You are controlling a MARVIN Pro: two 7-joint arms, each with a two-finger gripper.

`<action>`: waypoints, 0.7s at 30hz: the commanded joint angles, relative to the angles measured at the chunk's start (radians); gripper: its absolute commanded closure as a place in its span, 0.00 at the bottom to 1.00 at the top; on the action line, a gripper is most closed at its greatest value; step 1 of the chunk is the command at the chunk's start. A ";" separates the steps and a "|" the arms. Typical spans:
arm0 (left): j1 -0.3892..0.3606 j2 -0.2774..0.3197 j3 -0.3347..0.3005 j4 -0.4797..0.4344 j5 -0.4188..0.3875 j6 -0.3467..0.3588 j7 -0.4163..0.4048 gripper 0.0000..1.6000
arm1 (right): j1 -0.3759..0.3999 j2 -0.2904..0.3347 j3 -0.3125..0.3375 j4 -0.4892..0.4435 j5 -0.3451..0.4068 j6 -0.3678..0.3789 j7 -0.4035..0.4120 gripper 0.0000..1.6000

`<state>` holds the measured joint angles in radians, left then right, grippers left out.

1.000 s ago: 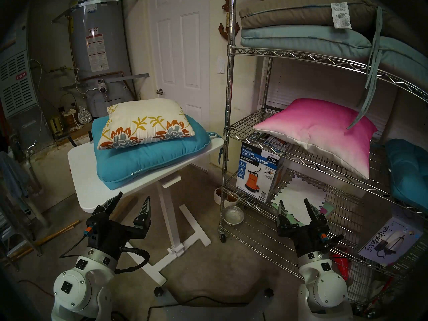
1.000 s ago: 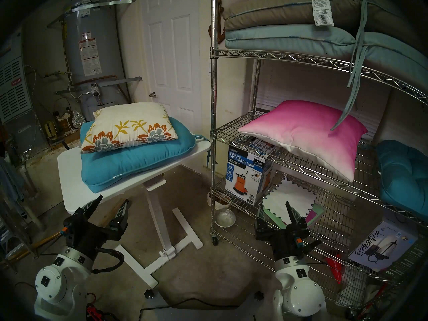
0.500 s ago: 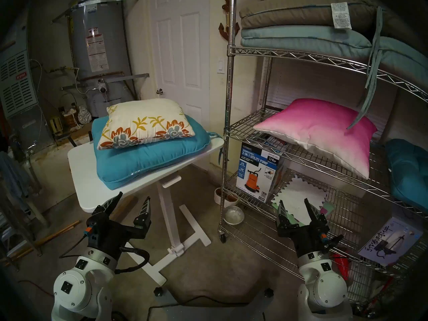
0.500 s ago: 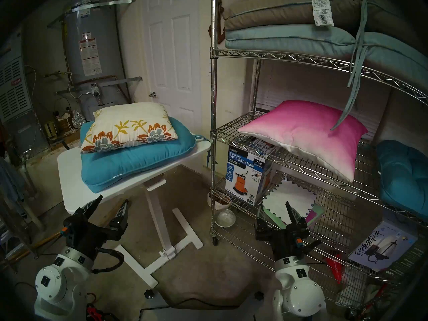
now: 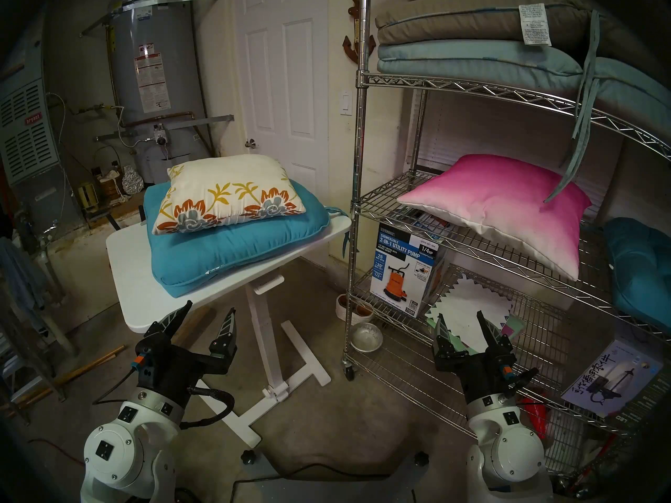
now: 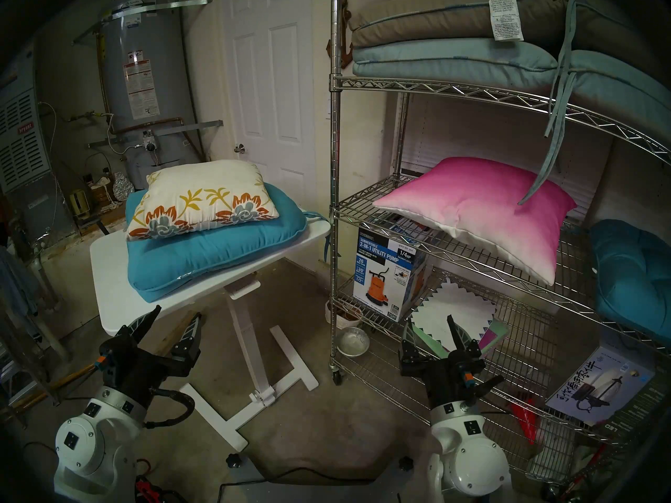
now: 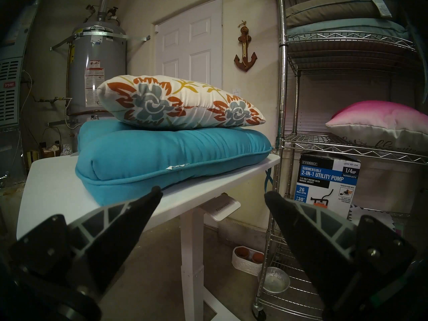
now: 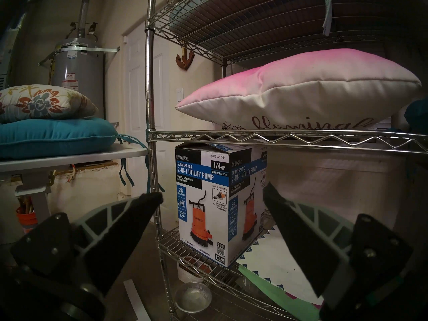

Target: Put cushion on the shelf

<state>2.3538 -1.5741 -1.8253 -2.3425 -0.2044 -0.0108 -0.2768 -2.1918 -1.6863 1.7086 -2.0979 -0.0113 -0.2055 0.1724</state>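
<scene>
Both end effectors wide open, empty: left end effector (image 5: 208,310), right end effector (image 5: 461,315).

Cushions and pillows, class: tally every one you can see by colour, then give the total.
Cream floral cushion: 1
Teal cushions: 2
Pink-to-white pillow: 1
Grey-brown pad: 1
Pale blue pad: 1
Total: 6
</scene>
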 commanded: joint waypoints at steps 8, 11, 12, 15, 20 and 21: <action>-0.001 0.002 0.001 -0.017 0.001 -0.003 -0.002 0.00 | 0.105 0.013 0.015 -0.032 0.065 0.075 0.029 0.00; -0.001 0.002 0.001 -0.017 0.001 -0.003 -0.002 0.00 | 0.121 0.015 0.040 -0.030 0.095 0.089 0.032 0.00; -0.001 0.002 0.001 -0.017 0.001 -0.003 -0.002 0.00 | 0.128 0.015 0.052 -0.030 0.109 0.098 0.032 0.00; -0.001 0.002 0.001 -0.016 0.001 -0.003 -0.002 0.00 | 0.148 0.013 0.092 -0.032 0.178 0.127 0.043 0.00; -0.001 0.002 0.001 -0.016 0.001 -0.003 -0.002 0.00 | 0.176 0.004 0.146 -0.034 0.321 0.204 0.073 0.00; -0.001 0.002 0.001 -0.016 0.001 -0.003 -0.002 0.00 | 0.182 -0.004 0.155 -0.036 0.357 0.224 0.076 0.00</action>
<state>2.3537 -1.5740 -1.8255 -2.3417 -0.2049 -0.0108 -0.2767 -2.0778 -1.6697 1.8103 -2.1042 0.1678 -0.0556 0.2194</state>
